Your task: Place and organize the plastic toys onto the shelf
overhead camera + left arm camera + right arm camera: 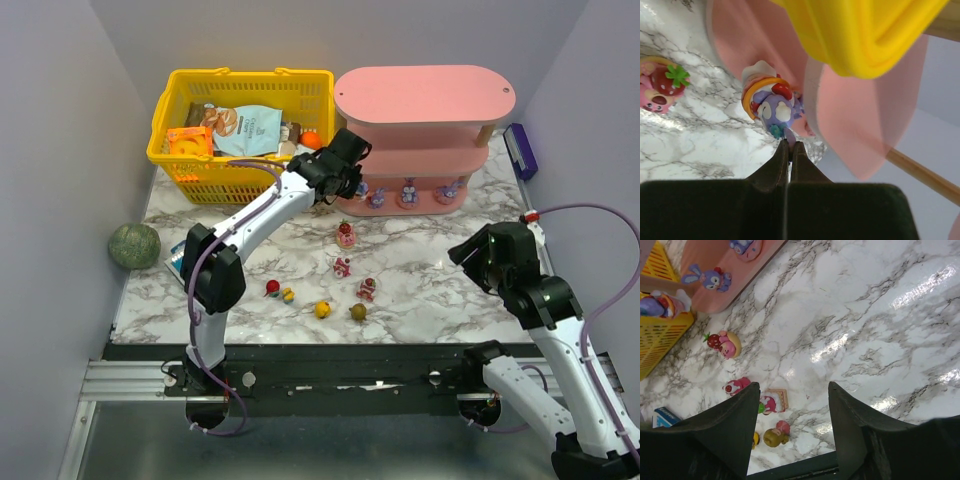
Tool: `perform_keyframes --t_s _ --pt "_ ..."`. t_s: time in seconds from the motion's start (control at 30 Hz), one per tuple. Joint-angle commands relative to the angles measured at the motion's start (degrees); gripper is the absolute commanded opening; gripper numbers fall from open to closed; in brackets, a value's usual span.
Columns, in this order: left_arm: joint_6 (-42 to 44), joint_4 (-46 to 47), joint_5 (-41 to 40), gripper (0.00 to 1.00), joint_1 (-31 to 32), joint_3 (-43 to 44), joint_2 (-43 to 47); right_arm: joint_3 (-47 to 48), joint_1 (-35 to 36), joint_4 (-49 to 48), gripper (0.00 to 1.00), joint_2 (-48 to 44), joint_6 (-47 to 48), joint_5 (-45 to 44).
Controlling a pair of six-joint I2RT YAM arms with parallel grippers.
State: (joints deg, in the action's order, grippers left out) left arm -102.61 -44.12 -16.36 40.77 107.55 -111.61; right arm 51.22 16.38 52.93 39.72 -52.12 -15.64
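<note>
Well fwd, L gripper (789,150) at shelf (425,95).

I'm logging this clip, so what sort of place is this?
Probably a robot lab test cell: plain grey walls box in a marble-patterned table, and the left arm and right arm are mounted on a metal rail.

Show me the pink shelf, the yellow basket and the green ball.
pink shelf (425,95): top external view, top board.
yellow basket (250,74): top external view, back rim.
green ball (134,245): top external view, its middle.
</note>
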Motion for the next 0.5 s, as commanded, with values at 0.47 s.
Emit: perform_keyframes --t_s 0.47 --pt "-14.2 -3.4 -10.6 0.0 5.5 -12.2 10.9 -1.1 -0.5 1.3 0.65 -2.5 3.9 1.6"
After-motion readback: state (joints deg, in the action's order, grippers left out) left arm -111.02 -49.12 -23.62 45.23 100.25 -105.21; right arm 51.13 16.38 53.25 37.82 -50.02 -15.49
